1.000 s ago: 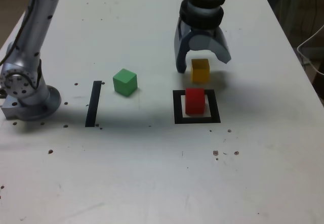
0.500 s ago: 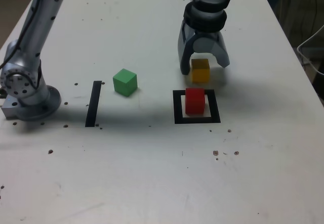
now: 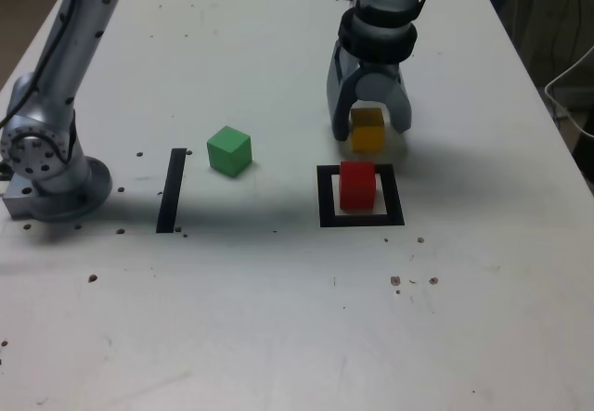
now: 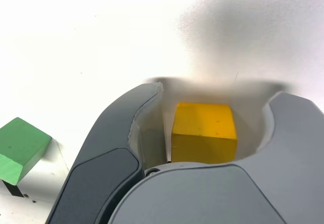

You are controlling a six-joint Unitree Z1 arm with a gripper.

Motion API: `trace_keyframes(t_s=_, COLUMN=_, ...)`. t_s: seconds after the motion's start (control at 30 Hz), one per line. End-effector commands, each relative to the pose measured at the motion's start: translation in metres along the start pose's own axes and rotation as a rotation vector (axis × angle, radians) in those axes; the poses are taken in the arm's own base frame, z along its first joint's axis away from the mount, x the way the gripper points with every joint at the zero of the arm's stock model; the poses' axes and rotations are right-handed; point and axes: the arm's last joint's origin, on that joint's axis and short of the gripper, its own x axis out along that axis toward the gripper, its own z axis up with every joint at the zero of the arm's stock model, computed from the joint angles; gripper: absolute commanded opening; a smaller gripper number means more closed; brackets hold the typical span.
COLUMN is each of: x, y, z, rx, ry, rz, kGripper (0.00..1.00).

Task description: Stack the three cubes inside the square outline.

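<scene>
Yellow cube straddled for pickup.
It sits just behind the square outline holding the red cube; the gripper brackets it, jaws narrowed, contact seemingly not made. Green cube waits apart.

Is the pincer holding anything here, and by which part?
Nothing held yet: the pincer straddles the yellow cube, which sits on the table with a gap beside one finger.
</scene>
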Motion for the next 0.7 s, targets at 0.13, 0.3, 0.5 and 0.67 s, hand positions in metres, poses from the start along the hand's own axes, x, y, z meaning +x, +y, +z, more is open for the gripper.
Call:
trace_keyframes(t_s=0.13, x=-0.002, y=-0.002, z=0.001, rx=0.002, ry=-0.016, rz=0.006, kGripper=0.25)
trace_keyframes(t_s=0.3, x=-0.007, y=-0.004, z=0.0, rx=0.005, ry=-0.035, rz=0.016, kGripper=0.17)
trace_keyframes(t_s=0.5, x=-0.008, y=-0.004, z=-0.001, rx=0.005, ry=-0.04, rz=0.02, kGripper=0.15)
trace_keyframes(t_s=0.67, x=-0.01, y=-0.003, z=-0.003, rx=0.005, ry=-0.045, rz=0.026, kGripper=0.14)
